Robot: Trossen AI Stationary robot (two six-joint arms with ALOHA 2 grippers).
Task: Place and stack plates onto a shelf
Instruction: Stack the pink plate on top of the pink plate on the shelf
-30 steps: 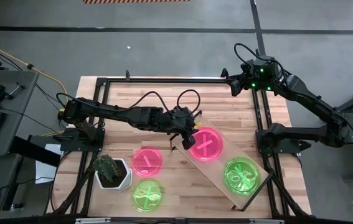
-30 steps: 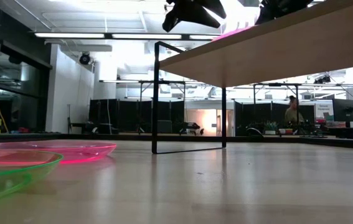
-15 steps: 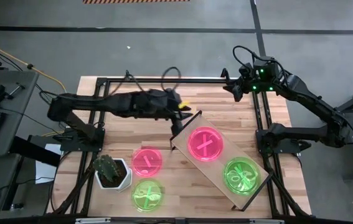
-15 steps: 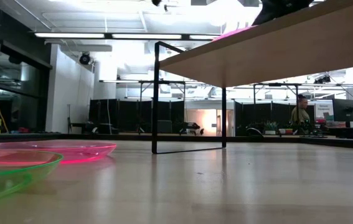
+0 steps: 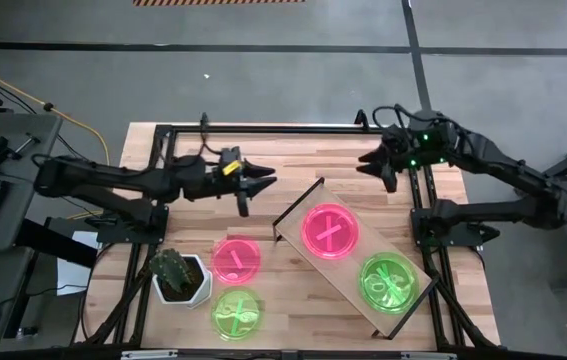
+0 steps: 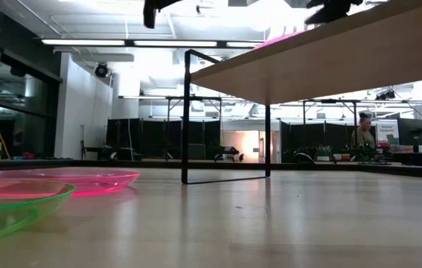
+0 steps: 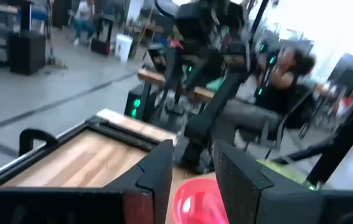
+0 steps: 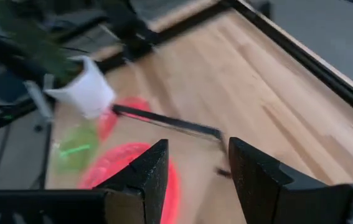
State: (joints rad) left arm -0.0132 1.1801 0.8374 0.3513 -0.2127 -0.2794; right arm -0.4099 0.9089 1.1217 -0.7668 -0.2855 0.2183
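The shelf (image 5: 355,262), a long light-wood board with dark end panels, lies slantwise on the table's right half. A pink plate (image 5: 331,231) and a green plate (image 5: 390,282) rest flat on it. Another pink plate (image 5: 236,260) and green plate (image 5: 236,312) lie on the tabletop left of it, and show in the low view as pink plate (image 6: 84,180) and green plate (image 6: 10,205). My left gripper (image 5: 256,190) hangs open above the table, left of the shelf, holding nothing. My right gripper (image 5: 373,172) is open above the table's far right, beyond the shelf's far end.
A white pot with a cactus (image 5: 180,276) stands near the table's left near corner, beside the two loose plates. A black frame (image 5: 263,128) runs around the table's edges. Bare wood lies between the grippers on the far half. A person sits beyond the table (image 6: 359,135).
My left gripper has drawn back from the pink plate on the shelf, rising and moving toward the table's left and far side; the plate stays flat on the shelf. My right gripper has shifted a little toward the near edge, closer to the shelf's far end.
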